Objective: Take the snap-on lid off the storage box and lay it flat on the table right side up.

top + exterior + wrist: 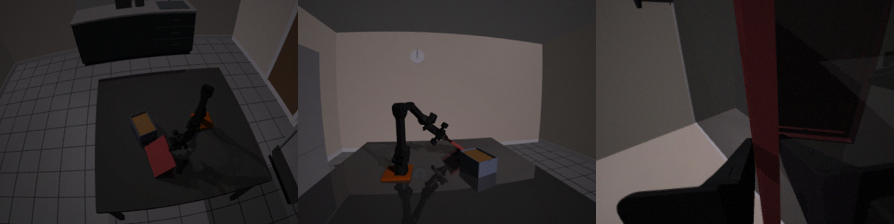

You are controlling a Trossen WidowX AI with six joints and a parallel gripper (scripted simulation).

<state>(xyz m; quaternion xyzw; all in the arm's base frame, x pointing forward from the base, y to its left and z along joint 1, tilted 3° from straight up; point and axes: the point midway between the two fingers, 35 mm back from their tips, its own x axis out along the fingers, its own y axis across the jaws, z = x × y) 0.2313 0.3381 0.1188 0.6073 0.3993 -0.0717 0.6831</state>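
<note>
Gripper (173,147) (445,138) (764,141) pinched the red lid (160,157) (457,145) (763,80) by one edge, tilted beside the box, presumably to lower its far side first. Beyond, the box (147,136) (487,168) stood open on the table (119,191) (515,202), apparently left clear of the lid's descent.

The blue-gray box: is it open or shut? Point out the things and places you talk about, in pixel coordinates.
Open. The red lid (160,157) (457,145) (763,85) is off, and orange shows inside the blue-gray box (147,136) (487,167).

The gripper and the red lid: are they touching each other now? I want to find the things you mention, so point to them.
Touching. The wrist view shows the gripper (173,147) (445,138) (764,141) with its two dark fingers closed against both sides of the red lid's (160,157) (456,145) (763,90) edge.
</note>
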